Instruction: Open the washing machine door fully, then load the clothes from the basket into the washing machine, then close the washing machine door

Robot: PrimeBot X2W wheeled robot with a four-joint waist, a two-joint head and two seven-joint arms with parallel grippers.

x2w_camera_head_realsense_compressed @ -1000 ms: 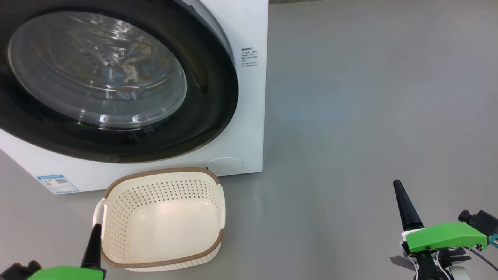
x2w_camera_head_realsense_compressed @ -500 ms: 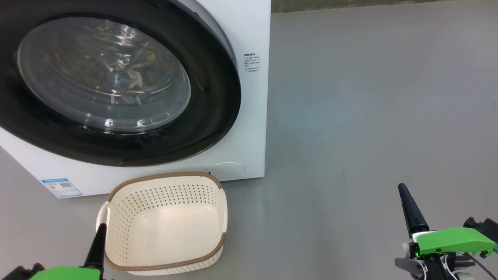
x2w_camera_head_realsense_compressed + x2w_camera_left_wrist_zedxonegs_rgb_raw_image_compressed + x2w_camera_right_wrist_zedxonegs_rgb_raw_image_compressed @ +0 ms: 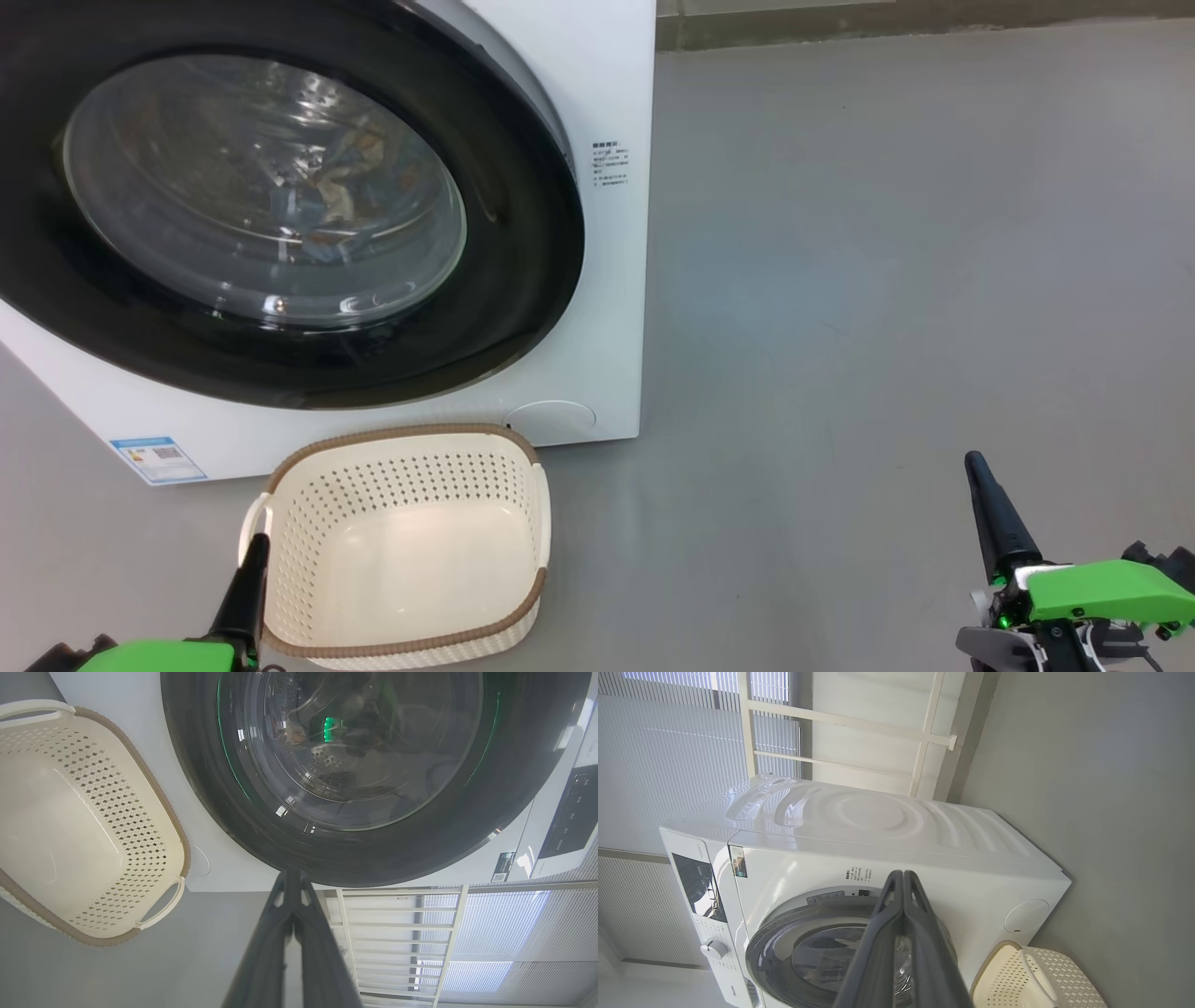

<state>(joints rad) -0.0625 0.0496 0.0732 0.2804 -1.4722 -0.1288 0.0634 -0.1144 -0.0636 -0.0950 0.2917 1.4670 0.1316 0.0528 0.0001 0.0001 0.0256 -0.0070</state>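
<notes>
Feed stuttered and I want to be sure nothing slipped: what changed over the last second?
The head camera shifted: the whole picture slid down and right, so the washing machine and basket did not themselves move. Nothing was taken hold of or let go. As before: washing machine door closed with clothes behind its glass, basket empty, left tool and right tool shut and holding nothing.

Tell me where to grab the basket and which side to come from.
Grip the basket by its left handle, an open loop standing off the perforated wall. Come from the robot's left and above: the shut left claw is near that handle and would need to open first. The washing machine stands close behind the far rim.
</notes>
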